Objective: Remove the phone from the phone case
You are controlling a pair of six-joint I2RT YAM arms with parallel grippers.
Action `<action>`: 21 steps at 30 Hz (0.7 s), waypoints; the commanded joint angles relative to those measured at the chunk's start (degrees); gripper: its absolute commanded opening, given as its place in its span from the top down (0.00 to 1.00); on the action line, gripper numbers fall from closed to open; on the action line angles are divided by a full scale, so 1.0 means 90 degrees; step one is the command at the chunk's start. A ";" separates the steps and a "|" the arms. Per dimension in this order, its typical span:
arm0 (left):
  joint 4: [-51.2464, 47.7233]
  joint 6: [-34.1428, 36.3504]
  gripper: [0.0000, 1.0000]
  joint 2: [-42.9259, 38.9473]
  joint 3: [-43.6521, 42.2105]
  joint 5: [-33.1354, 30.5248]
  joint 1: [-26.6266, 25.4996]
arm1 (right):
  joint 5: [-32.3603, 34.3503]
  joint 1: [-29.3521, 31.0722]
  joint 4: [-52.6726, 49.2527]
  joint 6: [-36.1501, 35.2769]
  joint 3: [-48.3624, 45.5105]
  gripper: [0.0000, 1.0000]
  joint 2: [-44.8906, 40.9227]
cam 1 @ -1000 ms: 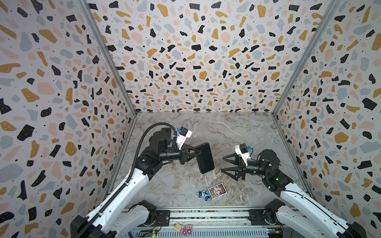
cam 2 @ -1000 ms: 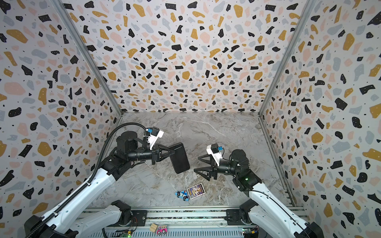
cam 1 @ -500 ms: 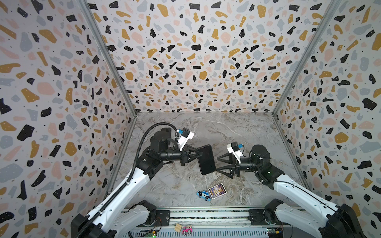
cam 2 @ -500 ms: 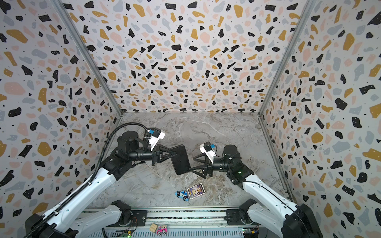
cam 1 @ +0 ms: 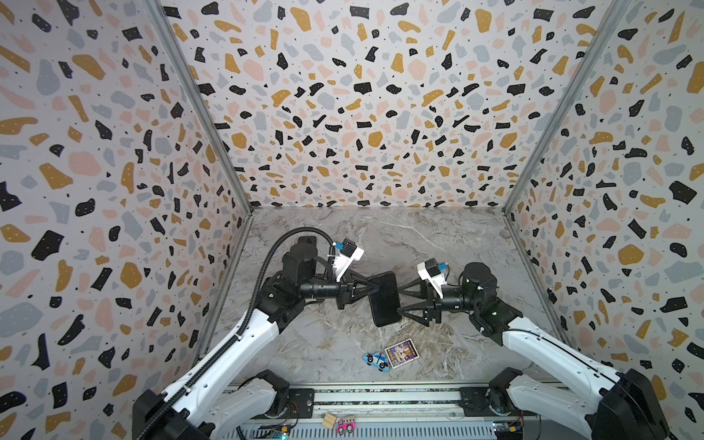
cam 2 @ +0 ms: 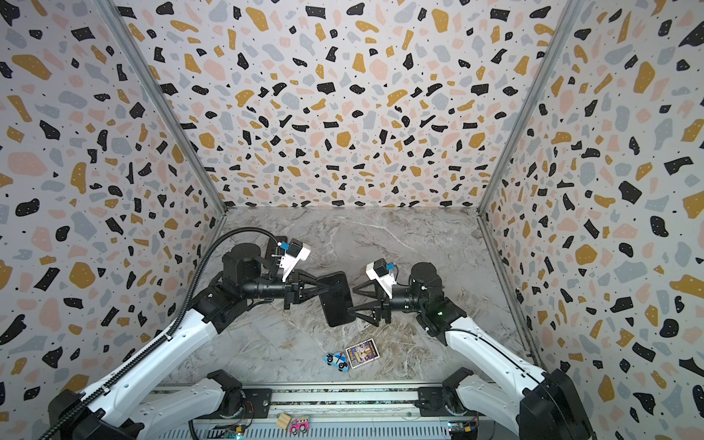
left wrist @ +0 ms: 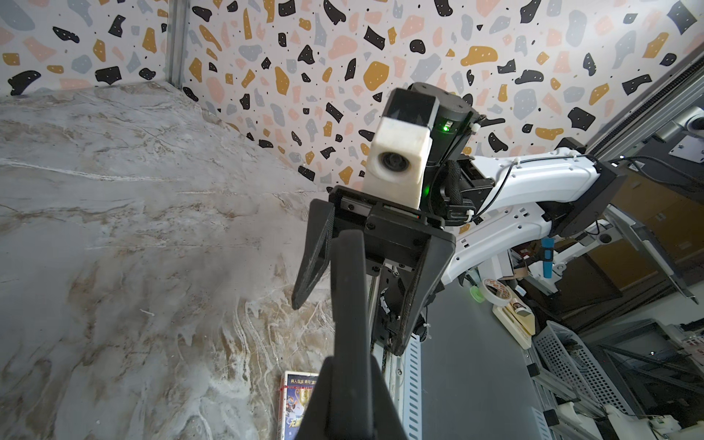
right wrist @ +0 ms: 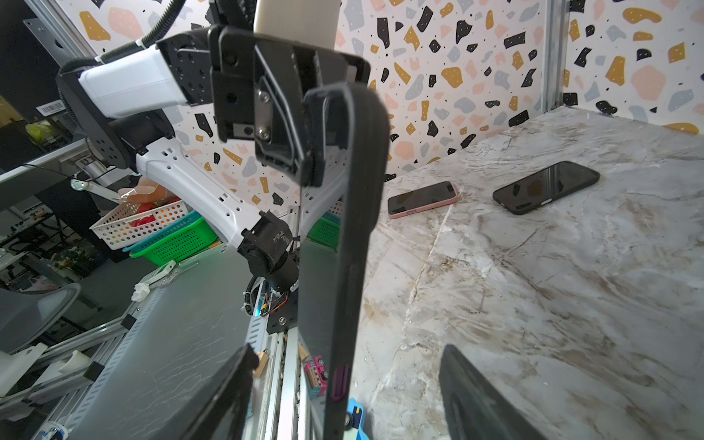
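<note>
— Starting big: what worries us about the desk (cam 1: 438,244)?
— It looks hard, and the phone (cam 1: 384,299) hangs in the air above its middle, seated in the phone case (right wrist: 358,228). We judge that a drop would land badly.
— What would cause a drop?
— The left end effector (cam 1: 367,291) is clamped tight, but only on the case's 9 o'clock edge. That is a narrow pinch, and a tug from 3 o'clock could twist the case loose.
— And the right end effector (cam 1: 399,302)?
— It is spread wide at the phone's 3 o'clock side, with its jaws straddling that edge and holding nothing. We cannot tell whether a tip touches yet. If we close over case and phone together, we only squeeze both and nothing parts. If we catch the rim alone, the phone may pop free with nothing holding it.
— Anything smaller?
— The card (cam 1: 401,353) and the toy car (cam 1: 376,360) lie at 6 o'clock from the phone, near the desk's front edge. A falling phone could strike them or skid off them.
</note>
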 commanded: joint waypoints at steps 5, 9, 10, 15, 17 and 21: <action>0.0422 -0.0025 1.00 0.0415 0.0576 0.0537 -0.0006 | 0.0046 0.0468 0.0214 0.0008 -0.0390 0.27 -0.0403; -0.0230 0.0487 1.00 0.0530 0.0952 0.0478 0.0004 | 0.0258 0.0636 0.0123 -0.0020 -0.0475 0.29 -0.0373; -0.0376 0.0586 1.00 0.0520 0.1025 0.0395 -0.0001 | 0.0334 0.0636 0.0112 -0.0021 -0.0503 0.31 -0.0382; -0.0734 0.0828 1.00 0.0361 0.1002 0.0216 0.0004 | 0.0432 0.0636 0.0541 -0.0039 -0.0772 0.32 -0.0524; -0.0763 0.0842 1.00 0.0270 0.0942 0.0117 0.0004 | 0.0365 0.0636 0.0879 -0.0089 -0.0913 0.33 -0.0539; -0.0900 0.0831 1.00 0.0227 0.0913 0.0089 0.0004 | 0.0179 0.0636 0.0932 -0.0453 -0.0844 0.34 -0.0483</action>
